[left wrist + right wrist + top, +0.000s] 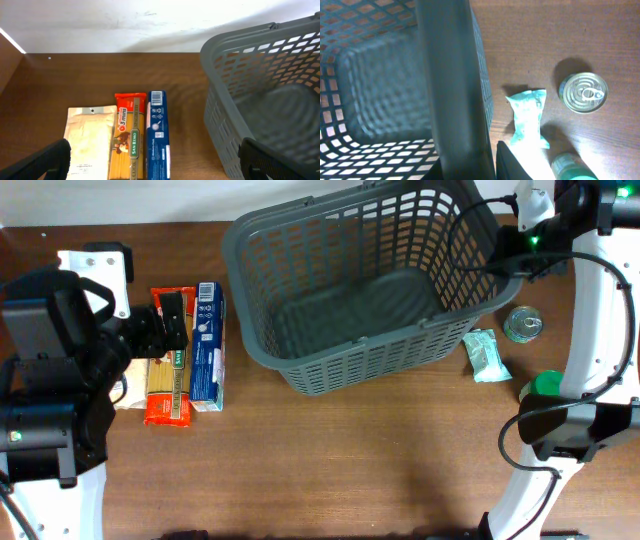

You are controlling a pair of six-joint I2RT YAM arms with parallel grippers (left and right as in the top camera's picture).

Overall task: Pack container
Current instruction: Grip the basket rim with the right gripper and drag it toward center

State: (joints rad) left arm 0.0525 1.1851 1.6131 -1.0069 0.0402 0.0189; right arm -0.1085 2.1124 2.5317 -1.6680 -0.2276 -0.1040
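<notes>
From here the only print I can make out is on the red-orange pasta packet (131, 142): "3 mins" in white near its top, and the brand "SAN REMO" running lengthwise down its label. The blue box (157, 135) just beside it carries white small print and symbols, too small to read. The pale pouch (90, 142), tin (583, 92) and teal sachet (529, 117) show nothing legible.
</notes>
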